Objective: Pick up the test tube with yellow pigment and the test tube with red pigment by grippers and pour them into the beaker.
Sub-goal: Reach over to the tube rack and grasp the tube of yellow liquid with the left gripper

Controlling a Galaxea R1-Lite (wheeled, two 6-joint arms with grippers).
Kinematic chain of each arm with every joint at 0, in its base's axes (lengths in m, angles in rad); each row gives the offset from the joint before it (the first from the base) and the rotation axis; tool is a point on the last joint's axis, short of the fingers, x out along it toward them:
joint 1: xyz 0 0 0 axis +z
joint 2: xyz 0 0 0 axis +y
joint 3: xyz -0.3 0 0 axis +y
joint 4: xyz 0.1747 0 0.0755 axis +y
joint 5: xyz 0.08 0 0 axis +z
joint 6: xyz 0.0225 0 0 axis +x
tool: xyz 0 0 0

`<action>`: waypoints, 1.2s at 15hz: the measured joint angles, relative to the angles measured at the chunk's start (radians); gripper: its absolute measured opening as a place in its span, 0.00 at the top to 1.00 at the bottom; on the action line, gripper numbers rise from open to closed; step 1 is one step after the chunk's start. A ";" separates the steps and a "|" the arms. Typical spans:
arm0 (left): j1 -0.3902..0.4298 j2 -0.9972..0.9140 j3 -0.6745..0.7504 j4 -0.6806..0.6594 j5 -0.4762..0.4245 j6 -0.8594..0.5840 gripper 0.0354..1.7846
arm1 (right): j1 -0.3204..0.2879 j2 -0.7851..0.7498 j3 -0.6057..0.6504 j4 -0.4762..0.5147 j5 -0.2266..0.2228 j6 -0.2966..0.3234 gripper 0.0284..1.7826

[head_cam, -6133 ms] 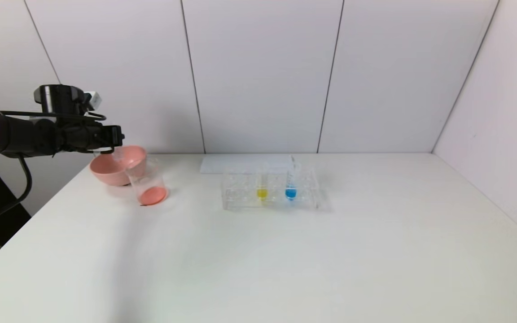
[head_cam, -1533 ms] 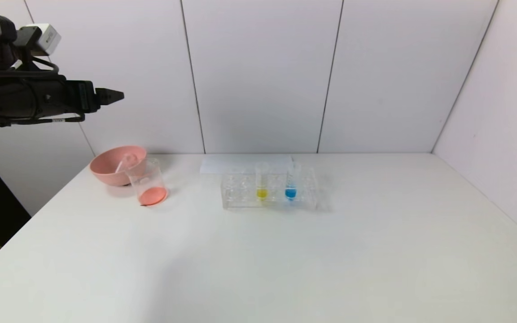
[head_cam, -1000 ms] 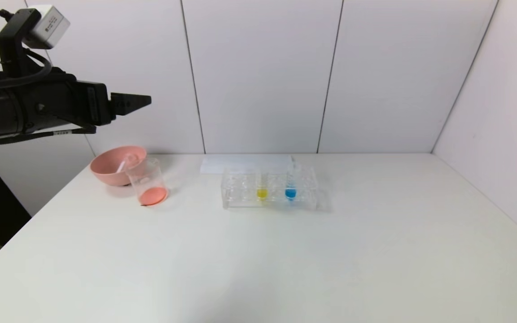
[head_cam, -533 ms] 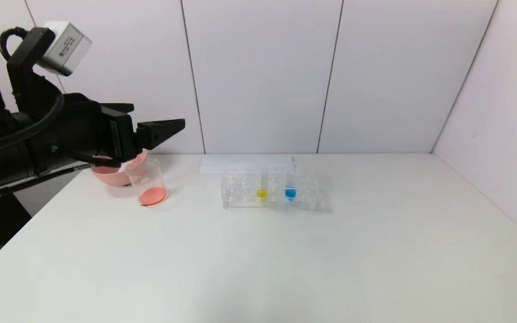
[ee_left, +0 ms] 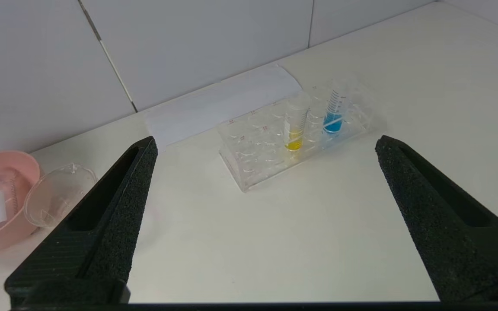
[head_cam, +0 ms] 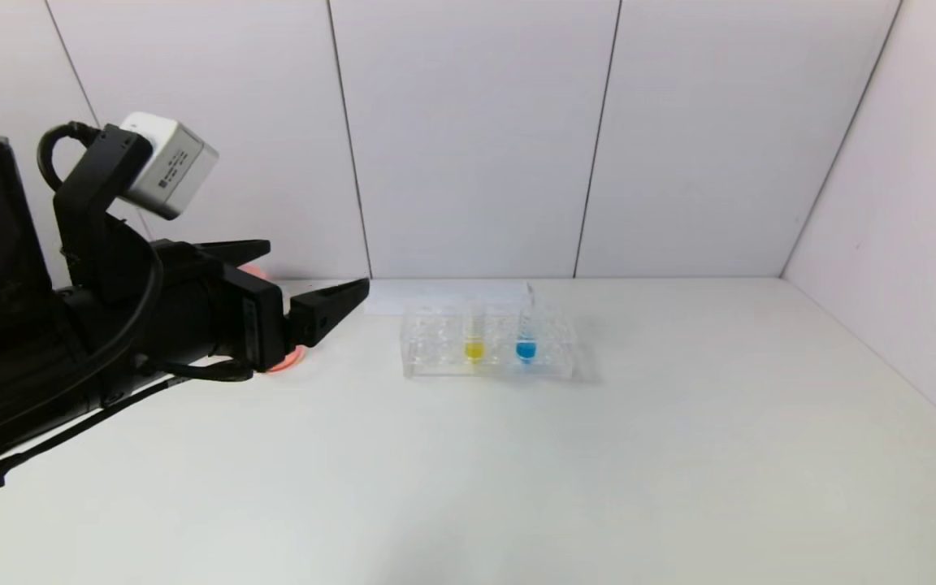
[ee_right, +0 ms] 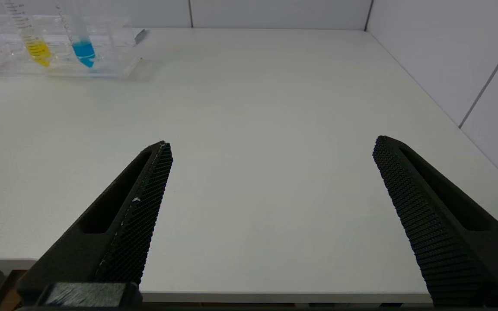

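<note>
My black two-fingered left gripper (head_cam: 318,280) hangs at the head view's left with jaws wide and empty. The slim clear yellow-liquid test tube (head_cam: 474,337) stands upright in the clear plastic rack (head_cam: 435,357) at centre. My right gripper (ee_right: 270,149) gapes empty.

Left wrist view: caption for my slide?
Open left gripper faces the rack holding yellow tube and blue tube.
</note>
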 joint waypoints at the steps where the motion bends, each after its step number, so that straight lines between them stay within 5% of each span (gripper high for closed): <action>1: -0.007 0.010 0.005 -0.001 0.001 -0.003 0.01 | 0.000 0.000 0.000 0.000 0.000 0.000 0.05; 18: -0.043 0.491 -0.076 -0.364 0.054 -0.186 0.01 | 0.000 0.000 0.000 0.000 0.000 0.000 0.05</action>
